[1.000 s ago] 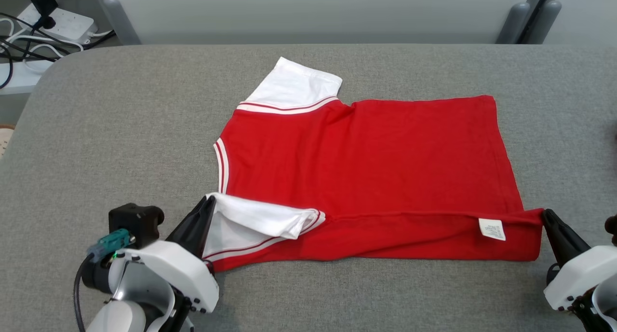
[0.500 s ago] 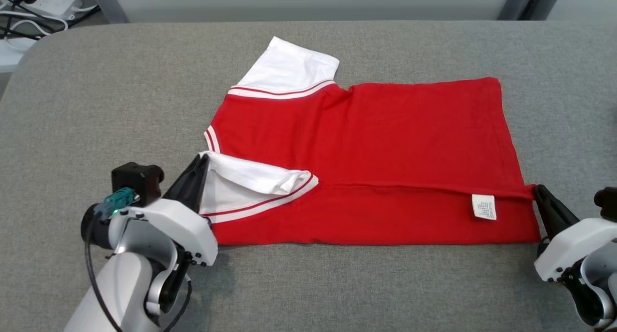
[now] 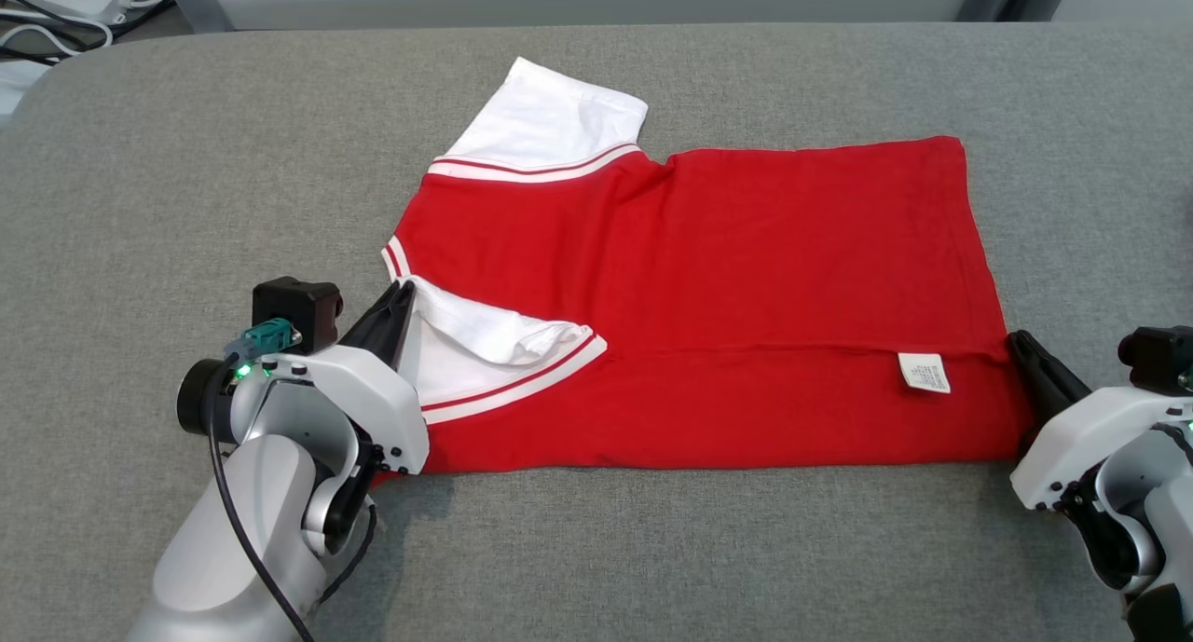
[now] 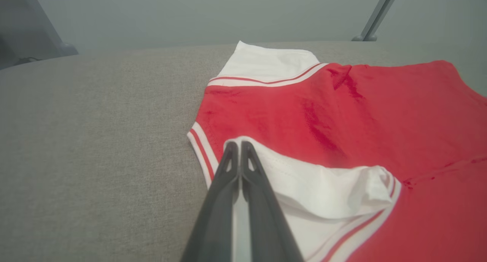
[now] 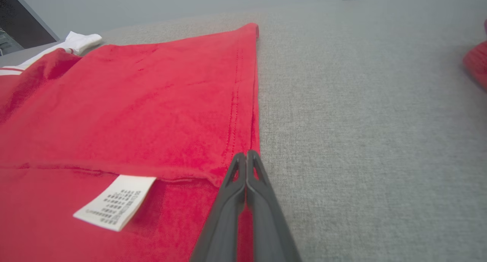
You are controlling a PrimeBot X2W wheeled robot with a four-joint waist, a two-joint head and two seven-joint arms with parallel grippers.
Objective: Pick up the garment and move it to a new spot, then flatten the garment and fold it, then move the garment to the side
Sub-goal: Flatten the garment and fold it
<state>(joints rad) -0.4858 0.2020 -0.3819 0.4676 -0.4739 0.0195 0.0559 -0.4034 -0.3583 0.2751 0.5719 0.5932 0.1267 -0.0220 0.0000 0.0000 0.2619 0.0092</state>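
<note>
Head view: left fingers (image 3: 384,321) and right fingers (image 3: 1044,381) clamp garment (image 3: 746,251) along folded edge, grey table (image 3: 186,157) beyond.

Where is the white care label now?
Head view: the care label sits on the folded-over near edge of the red shirt, at its right end, beside the right gripper.

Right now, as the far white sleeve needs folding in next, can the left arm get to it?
Probably yes. Nothing stands between the left gripper and the far sleeve, just the flat red shirt body. But it is shut on the near sleeve, so it must let go first.
</note>
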